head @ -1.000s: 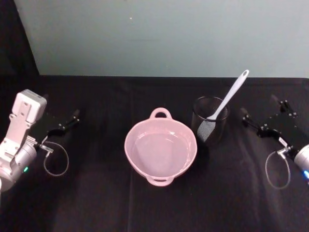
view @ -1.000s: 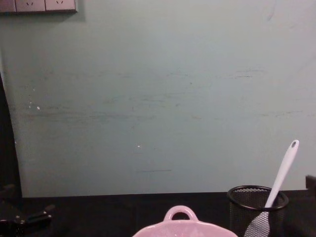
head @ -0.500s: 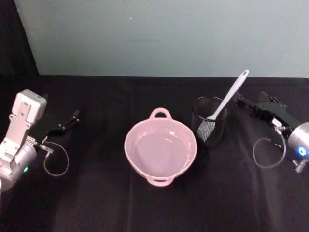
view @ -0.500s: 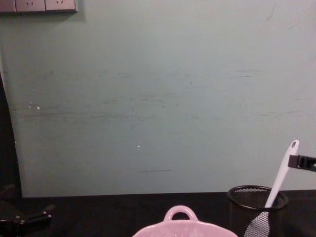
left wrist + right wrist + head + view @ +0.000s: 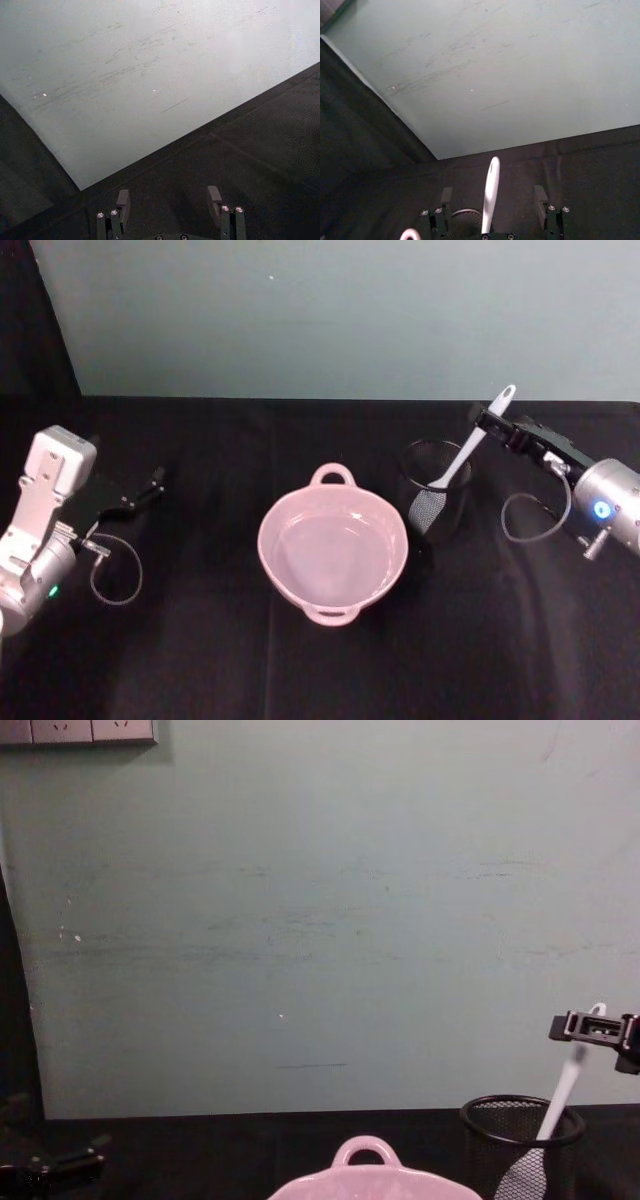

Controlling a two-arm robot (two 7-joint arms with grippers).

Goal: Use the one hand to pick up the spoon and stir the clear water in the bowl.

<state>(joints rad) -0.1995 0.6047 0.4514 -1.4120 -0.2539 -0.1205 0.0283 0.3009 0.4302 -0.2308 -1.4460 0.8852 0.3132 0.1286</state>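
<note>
The pale green wall point(image 5: 330, 310) stands behind both sets of jaws, and the black-draped bench point(image 5: 200, 660) spreads beneath them. The pale pink bowl point(image 5: 333, 552) sits on the bench between the two sets of jaws. It is lower than the right ones and off to their left, with its small loop handle turned toward the wall. The black wire-mesh cup point(image 5: 436, 492) stands just beside the bowl, directly under the right jaws.

The right hand point(image 5: 487, 424), on its silver-grey arm, hangs above the cup's rim. Its jaws are apart, and the two fingers point(image 5: 538, 196) stand on either side of the utensil's handle with a gap on each side. The left hand point(image 5: 155, 480) rests low over the bench at the far left, well apart from the bowl, with its jaws also apart and nothing between them.

The white plastic spoon point(image 5: 470, 450) leans in the mesh cup, blade down inside it. Its handle rises through the gap of the right jaws, with the holed tip poking out just beyond them.
</note>
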